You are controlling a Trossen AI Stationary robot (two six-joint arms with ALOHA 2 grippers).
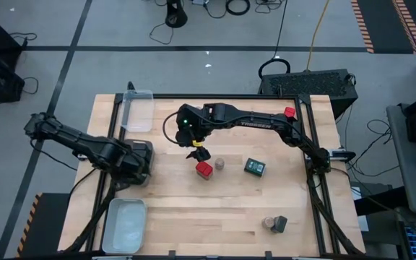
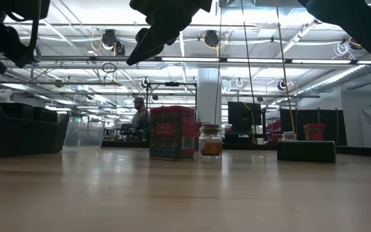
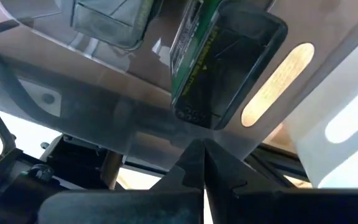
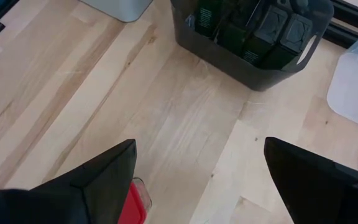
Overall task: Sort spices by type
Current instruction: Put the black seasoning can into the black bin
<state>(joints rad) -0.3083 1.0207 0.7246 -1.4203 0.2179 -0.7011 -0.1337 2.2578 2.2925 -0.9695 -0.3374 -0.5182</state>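
While the left end effector [image 3: 202, 163] sits with its fingers pressed together and empty, it hangs over the dark bin [image 1: 137, 160] near the surface's left edge. Dark green tins [image 4: 253, 31] stand packed side by side inside that bin, as the right wrist view shows; the left wrist view shows one green-labelled tin [image 3: 194, 68] lying just past the closed fingertips.

The right end effector [image 1: 198, 153] is poised above the middle of the surface [image 1: 215, 217], its fingers [image 4: 98, 180] spread wide and gripping nothing. Directly below it stands a red tin [image 1: 204, 170], whose top edge appears beside one finger in the right wrist view. The finger does not touch the tin.

Just beside the red tin stands a round jar with a tan lid [image 1: 220, 164]. A dark green tin [image 1: 254, 167] lies flat further toward the right edge, well apart from both. Near the front right corner a second round jar [image 1: 269, 223] stands touching or just beside a dark tin [image 1: 279, 224]. Another red tin [image 1: 289, 112] sits at the far right corner.

A clear tray [image 1: 137, 110] rests at the far left corner; a pale tray [image 1: 125, 225] rests at the front left corner.
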